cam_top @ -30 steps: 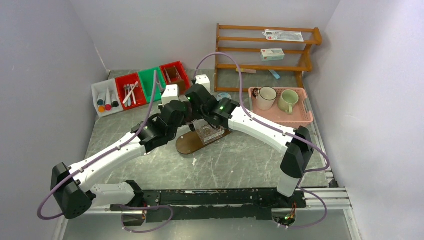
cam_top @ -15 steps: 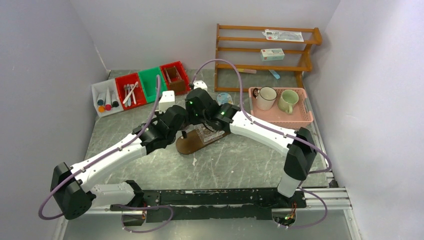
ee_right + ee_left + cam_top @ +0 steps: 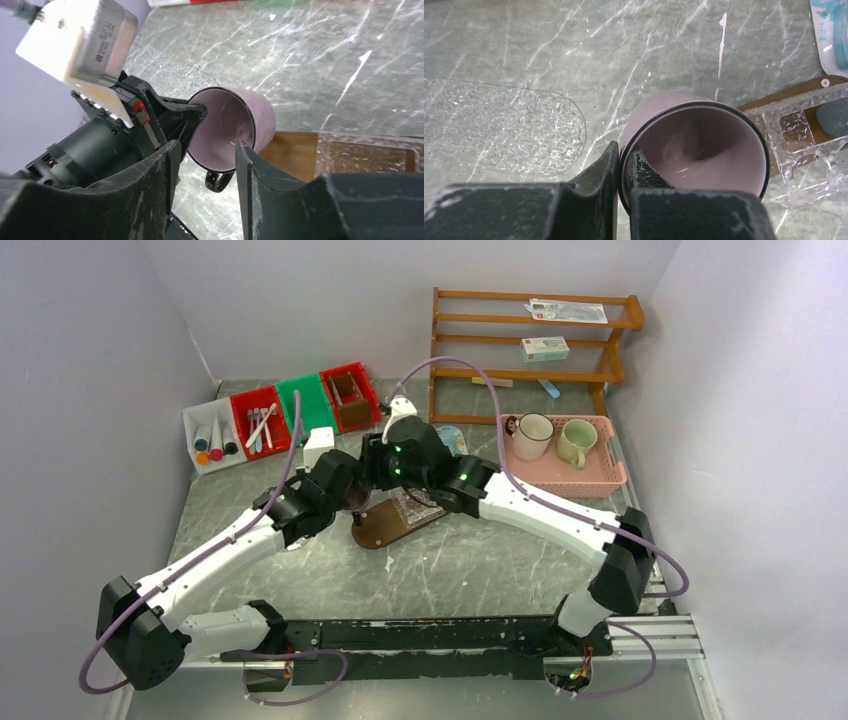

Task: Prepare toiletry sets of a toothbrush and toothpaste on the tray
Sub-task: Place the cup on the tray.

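**Left holds, right stands off**

Your left gripper (image 3: 625,157) is clamped on the wall of the mauve mug (image 3: 694,145), with one finger inside the black rim and one outside. That thin, one-sided pinch is probably why the mug leans instead of standing upright. Your right gripper (image 3: 207,145) has its fingers parted to either side of the mug, with no firm hold showing. The mug is held above the end of the dark wooden tray (image 3: 292,150), beside the clear plastic holder (image 3: 804,130). Its base does not rest on the wood. Its inside is empty.

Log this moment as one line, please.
left end effector: shut on mug rim | right end effector: open | mug: empty
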`<state>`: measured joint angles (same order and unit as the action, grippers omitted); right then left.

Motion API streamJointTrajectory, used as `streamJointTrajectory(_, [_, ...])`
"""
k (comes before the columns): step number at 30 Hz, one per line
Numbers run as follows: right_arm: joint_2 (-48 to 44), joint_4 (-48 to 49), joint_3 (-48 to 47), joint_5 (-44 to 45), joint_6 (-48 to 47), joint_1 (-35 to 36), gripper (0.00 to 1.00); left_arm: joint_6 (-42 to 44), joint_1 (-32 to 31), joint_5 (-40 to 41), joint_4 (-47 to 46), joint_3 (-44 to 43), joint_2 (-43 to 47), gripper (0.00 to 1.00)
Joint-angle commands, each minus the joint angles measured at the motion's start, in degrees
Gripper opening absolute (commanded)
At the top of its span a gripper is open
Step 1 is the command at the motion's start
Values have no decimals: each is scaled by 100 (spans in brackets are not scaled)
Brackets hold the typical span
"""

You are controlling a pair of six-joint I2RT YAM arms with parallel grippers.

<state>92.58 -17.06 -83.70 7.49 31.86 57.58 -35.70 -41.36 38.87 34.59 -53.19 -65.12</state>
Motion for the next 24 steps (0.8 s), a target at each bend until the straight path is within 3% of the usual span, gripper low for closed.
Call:
streamJointTrajectory(1, [-546,210,299,515,-149,12,51,-305,84,-479,165,-144,195,5])
streamJointTrajectory(6, [-1068,304,873,1450,-309,-8,64,-653,102,-1073,434,-230,240,5])
streamJointTrajectory(15, [-2082,658,1991,2966,-614,-32,77,-1621,98,-1088,1759,-943,-795,5])
streamJointTrajectory(24, [-2732,875,2804,3794,-711,-92,89,-1605,-31,-1368,972,-702,-953,5])
